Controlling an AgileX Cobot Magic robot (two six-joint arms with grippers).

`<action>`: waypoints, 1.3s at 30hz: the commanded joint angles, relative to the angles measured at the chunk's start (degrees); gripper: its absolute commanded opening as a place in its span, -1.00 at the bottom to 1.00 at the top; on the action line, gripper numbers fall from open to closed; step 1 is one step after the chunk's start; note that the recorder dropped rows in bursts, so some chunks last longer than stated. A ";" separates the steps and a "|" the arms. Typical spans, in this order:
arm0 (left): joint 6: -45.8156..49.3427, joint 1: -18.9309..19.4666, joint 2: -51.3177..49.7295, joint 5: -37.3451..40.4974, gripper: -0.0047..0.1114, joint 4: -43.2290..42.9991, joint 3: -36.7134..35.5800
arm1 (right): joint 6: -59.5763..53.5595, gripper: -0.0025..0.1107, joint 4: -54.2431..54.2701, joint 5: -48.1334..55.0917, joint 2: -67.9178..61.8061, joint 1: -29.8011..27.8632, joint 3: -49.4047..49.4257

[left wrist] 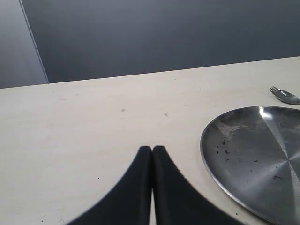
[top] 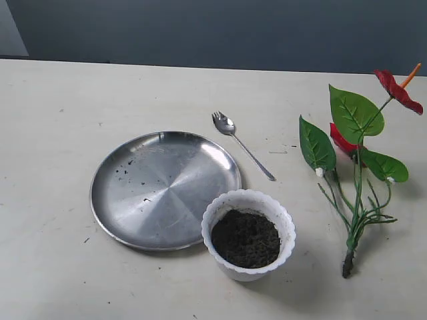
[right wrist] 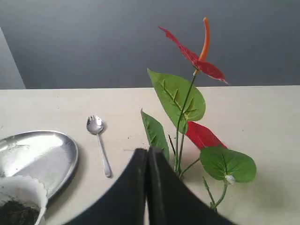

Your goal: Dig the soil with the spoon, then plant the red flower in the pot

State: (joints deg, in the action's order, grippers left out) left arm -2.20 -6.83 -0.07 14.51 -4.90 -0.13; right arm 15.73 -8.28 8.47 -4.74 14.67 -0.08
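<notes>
The white scalloped pot (top: 248, 235) stands near the table's front, holding dark soil (top: 245, 238). Behind it lies the silver spoon (top: 241, 145), bowl away from the pot. The red flower (top: 357, 160) lies on the table at the right, stem end toward the front. In the right wrist view, the spoon (right wrist: 99, 143), the flower (right wrist: 187, 108) and part of the pot (right wrist: 21, 192) show beyond my right gripper (right wrist: 147, 151), which is shut and empty. My left gripper (left wrist: 152, 149) is shut on nothing, left of the plate. Neither gripper shows in the exterior view.
A round steel plate (top: 165, 189) with a few soil specks lies left of the pot, touching it; its rim (left wrist: 206, 154) shows in the left wrist view with the spoon's tip (left wrist: 285, 95) beyond. A dark wall backs the pale table.
</notes>
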 commanded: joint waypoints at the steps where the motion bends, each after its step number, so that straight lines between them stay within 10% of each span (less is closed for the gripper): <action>1: -0.25 -0.31 0.07 -0.79 -0.91 0.09 0.13 | 0.34 -0.97 4.97 -3.87 0.20 -0.32 0.08; 12: -0.25 -0.31 0.07 -0.79 -0.91 0.09 0.13 | 4.46 -0.97 46.49 -25.38 0.20 -0.32 0.08; 26: -0.25 -0.31 0.07 -0.79 -0.91 0.09 0.13 | 6.05 -0.97 48.07 -27.64 0.20 -0.32 0.08; 33: -0.25 -0.31 0.07 -0.79 -0.91 0.09 0.13 | 15.21 -0.97 40.33 -48.83 0.04 -0.32 0.08; 39: -0.25 -0.31 0.07 -0.79 -0.91 0.09 0.13 | -12.48 -0.97 40.33 -38.23 -6.22 -0.32 -11.28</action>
State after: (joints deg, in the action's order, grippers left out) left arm -2.20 -6.83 -0.07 14.51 -4.90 -0.13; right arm 19.31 33.94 -38.07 -7.37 14.59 -4.20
